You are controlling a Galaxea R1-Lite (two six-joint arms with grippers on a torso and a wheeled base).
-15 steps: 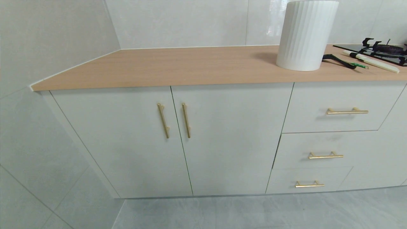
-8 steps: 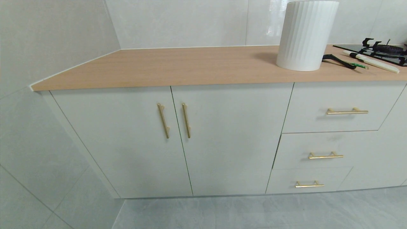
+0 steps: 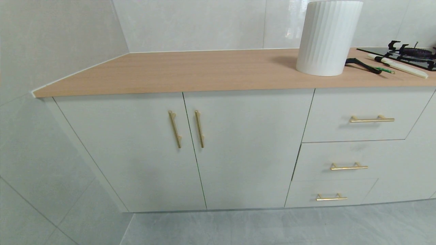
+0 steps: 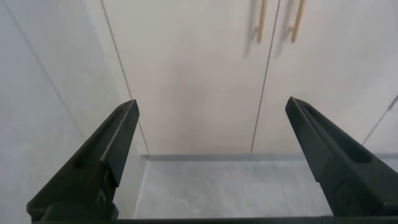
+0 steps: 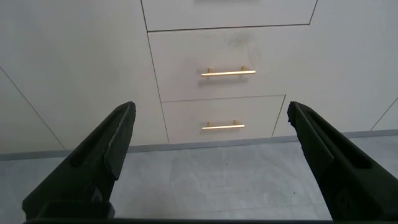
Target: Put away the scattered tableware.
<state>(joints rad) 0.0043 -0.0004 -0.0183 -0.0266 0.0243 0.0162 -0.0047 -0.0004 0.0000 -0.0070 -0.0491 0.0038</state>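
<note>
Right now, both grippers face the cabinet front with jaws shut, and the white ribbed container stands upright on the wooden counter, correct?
The jaws are open, not shut. The left wrist view shows the left gripper with jaws spread before the cabinet doors; the right wrist view shows the right gripper likewise before the drawers. The white ribbed container stands upright on the wooden counter.

We cannot read any words, numbers, labels or signs here.
</note>
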